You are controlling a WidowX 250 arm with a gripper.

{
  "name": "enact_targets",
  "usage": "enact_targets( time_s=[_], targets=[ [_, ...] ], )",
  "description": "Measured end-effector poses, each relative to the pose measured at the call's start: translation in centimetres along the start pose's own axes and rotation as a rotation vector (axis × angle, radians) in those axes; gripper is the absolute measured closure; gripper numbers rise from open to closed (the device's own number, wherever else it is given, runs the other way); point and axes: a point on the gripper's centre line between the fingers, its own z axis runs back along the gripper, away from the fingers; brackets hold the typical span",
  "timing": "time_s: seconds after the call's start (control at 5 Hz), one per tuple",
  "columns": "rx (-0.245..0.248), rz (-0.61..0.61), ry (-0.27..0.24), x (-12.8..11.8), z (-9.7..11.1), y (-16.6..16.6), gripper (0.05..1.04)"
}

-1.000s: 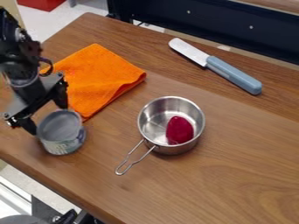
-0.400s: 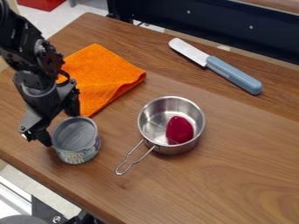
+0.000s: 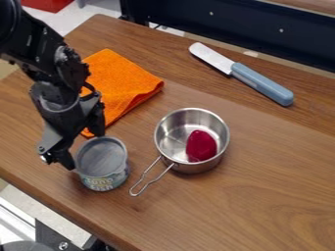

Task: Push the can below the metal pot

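So the can (image 3: 102,164) is standing upright left of the metal pot (image 3: 198,168), just beside the end of its handle (image 3: 152,182). The key bit: the can is placed between the pot and the gripper (image 3: 83,150), so it can be pushed from behind, pot-ward. The gripper's fingers are spread wide at the can's back edge, nothing clamped. The can probably needs to be steered more toward the near side of the pot, though, around the handle tip; if it's shoved straight across, the handle would likely get bumped and the pot swung round.
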Motion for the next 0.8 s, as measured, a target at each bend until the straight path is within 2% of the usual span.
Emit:
enact_targets(
  time_s=[0.2, 0.4, 0.6, 0.8],
  targets=[
    [0.019, -0.003, 0.021, -0.9, 0.6, -0.1, 0.089],
    [-0.003, 0.025, -0.009, 0.7, 1.7, -1.3, 0.089],
    [-0.041, 0.05, -0.048, 3.6, 3.5, -2.4, 0.089],
    [-0.041, 0.035, 0.005, 4.2, 5.3, -3.1, 0.089]
  ],
)
